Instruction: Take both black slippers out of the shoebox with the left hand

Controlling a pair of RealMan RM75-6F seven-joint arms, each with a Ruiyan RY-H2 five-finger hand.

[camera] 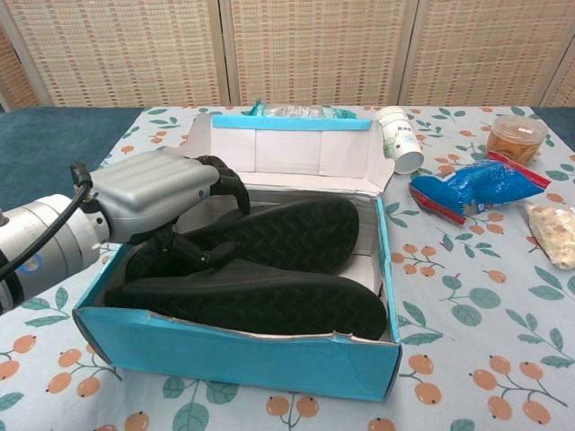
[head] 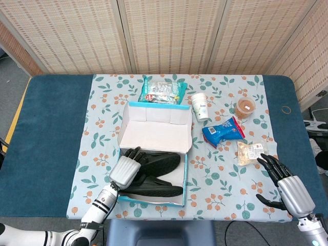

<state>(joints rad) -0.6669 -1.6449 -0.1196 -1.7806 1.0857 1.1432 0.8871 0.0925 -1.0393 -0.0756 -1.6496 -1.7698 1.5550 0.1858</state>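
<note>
Inside the shoebox (camera: 269, 364), left hand (camera: 162, 193) curls over a slipper (camera: 269, 235).

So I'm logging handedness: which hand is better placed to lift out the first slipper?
The left hand: it is already inside the shoebox, fingers curled over the far slipper. The right hand hovers open above the table, well away from the box.
</note>
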